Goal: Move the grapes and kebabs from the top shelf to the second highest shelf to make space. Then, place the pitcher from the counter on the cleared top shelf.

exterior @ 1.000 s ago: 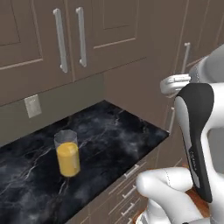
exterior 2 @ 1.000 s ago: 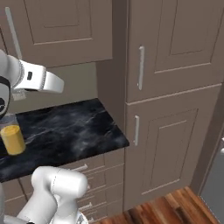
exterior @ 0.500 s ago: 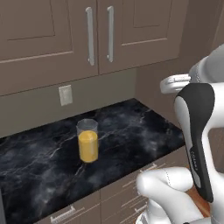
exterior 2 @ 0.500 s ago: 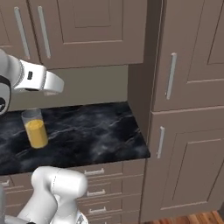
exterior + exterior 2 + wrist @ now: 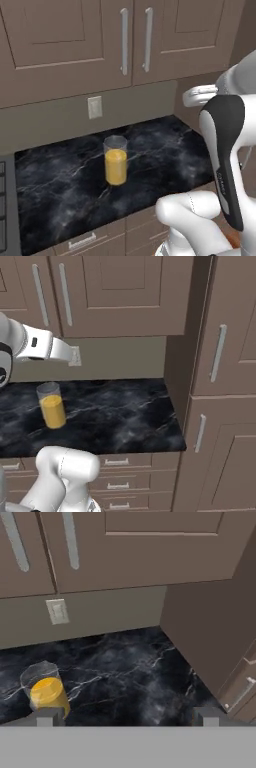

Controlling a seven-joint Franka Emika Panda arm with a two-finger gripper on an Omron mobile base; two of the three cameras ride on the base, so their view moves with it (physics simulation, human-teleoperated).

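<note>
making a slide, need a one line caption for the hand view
Open fingers face the pitcher standing on the black counter below closed cabinets.

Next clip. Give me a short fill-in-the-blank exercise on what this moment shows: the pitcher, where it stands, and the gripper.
1. The pitcher stands upright on the black marble ____.
2. The liquid inside the pitcher is ____ in colour.
3. The gripper has its jaws ____, with nothing between them.
4. On the wall behind the pitcher sits a pale ____.

Missing words: counter; orange; open; outlet plate
</note>
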